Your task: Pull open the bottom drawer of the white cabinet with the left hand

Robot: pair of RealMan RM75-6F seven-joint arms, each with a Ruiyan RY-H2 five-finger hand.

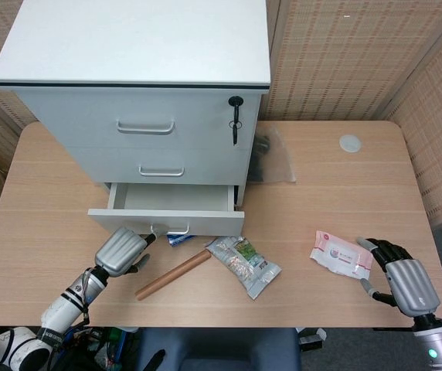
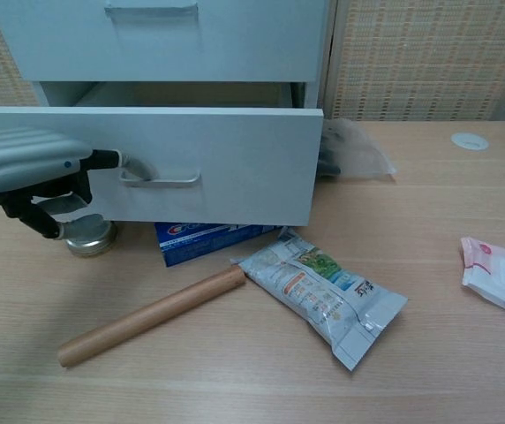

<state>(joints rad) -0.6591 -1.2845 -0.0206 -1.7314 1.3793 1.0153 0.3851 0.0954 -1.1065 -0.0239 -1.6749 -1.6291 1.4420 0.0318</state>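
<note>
The white cabinet (image 1: 140, 116) stands at the table's back left. Its bottom drawer (image 1: 167, 222) is pulled well out, and the inside (image 1: 171, 199) looks bare. My left hand (image 2: 27, 163) is at the left end of the drawer's metal handle (image 2: 160, 179), with one dark finger (image 2: 118, 162) hooked behind the bar and the others curled below. In the head view the left hand (image 1: 120, 251) sits just below the drawer front. My right hand (image 1: 402, 278) hovers over the table's front right, holding nothing, fingers apart.
A blue toothpaste box (image 2: 217, 237) lies partly under the drawer front, a round tin (image 2: 89, 237) to its left. A cardboard tube (image 2: 151, 315) and a snack packet (image 2: 323, 293) lie in front. A pink wipes pack (image 1: 341, 253) is near the right hand. A key (image 1: 236, 116) hangs in the lock.
</note>
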